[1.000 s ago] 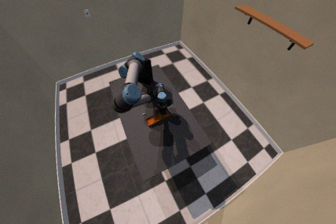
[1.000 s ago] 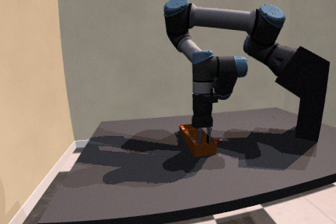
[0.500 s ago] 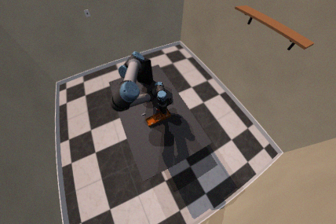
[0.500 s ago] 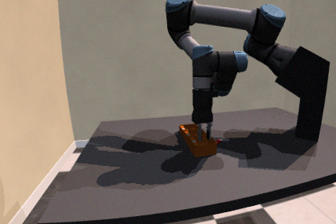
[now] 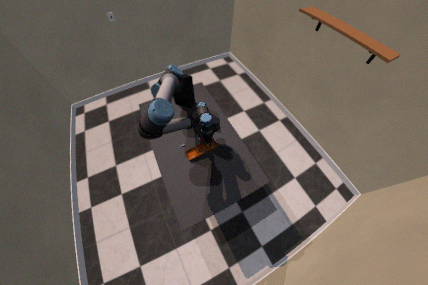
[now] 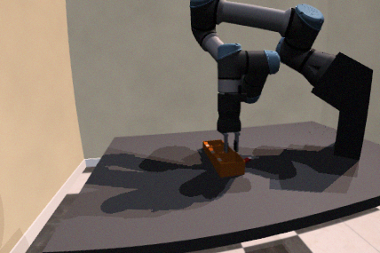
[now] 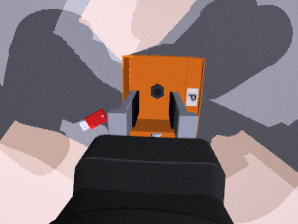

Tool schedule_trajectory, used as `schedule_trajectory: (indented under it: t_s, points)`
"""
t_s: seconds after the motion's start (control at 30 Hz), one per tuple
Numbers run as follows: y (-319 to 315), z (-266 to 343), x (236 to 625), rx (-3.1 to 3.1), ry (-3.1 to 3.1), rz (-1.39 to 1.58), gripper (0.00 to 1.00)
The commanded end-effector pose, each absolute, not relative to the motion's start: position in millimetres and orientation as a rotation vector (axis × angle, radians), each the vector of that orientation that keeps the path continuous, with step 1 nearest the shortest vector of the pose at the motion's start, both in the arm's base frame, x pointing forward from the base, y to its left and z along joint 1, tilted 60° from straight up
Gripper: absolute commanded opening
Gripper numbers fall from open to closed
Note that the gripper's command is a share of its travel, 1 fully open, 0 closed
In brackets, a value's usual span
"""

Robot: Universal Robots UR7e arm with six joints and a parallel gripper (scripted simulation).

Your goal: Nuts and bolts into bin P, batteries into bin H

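An orange bin [image 5: 196, 153] [image 6: 227, 165] [image 7: 174, 70] stands on the dark table [image 5: 220, 188] [image 6: 155, 207]. A white label [image 7: 192, 96] sits on its right side; I can read the letter P. A dark hex nut [image 7: 157, 91] lies on the bin's floor. My gripper [image 5: 205, 139] [image 6: 231, 145] [image 7: 154, 102] points straight down into the bin, just over the nut. Its fingers stand apart with nothing between them. A small red and white thing [image 7: 93, 120] [image 6: 253, 159] lies on the table beside the bin.
The robot's dark base block [image 6: 352, 105] stands at the table's far right. A small pale thing [image 5: 183, 145] lies on the table left of the bin. A checkered floor [image 5: 115, 243] surrounds the table.
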State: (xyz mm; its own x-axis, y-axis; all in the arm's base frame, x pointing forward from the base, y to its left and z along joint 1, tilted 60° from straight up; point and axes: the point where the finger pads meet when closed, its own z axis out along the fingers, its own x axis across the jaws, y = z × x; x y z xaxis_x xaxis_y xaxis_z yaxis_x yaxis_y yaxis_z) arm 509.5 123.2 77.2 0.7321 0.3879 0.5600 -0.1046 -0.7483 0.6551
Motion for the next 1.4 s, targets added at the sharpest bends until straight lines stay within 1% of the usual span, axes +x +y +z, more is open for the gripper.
schedule_trajectory:
  t_s: [0.0,0.47,0.53,1.0,1.37]
  points:
    - [117,80,506,2.257,0.164,0.95,0.62]
    - [20,121,455,2.257,0.164,0.95,0.62]
    - [20,121,455,2.257,0.164,0.95,0.62]
    - [-76,161,405,2.256,0.164,0.95,0.62]
    - [-77,162,404,2.256,0.164,0.95,0.62]
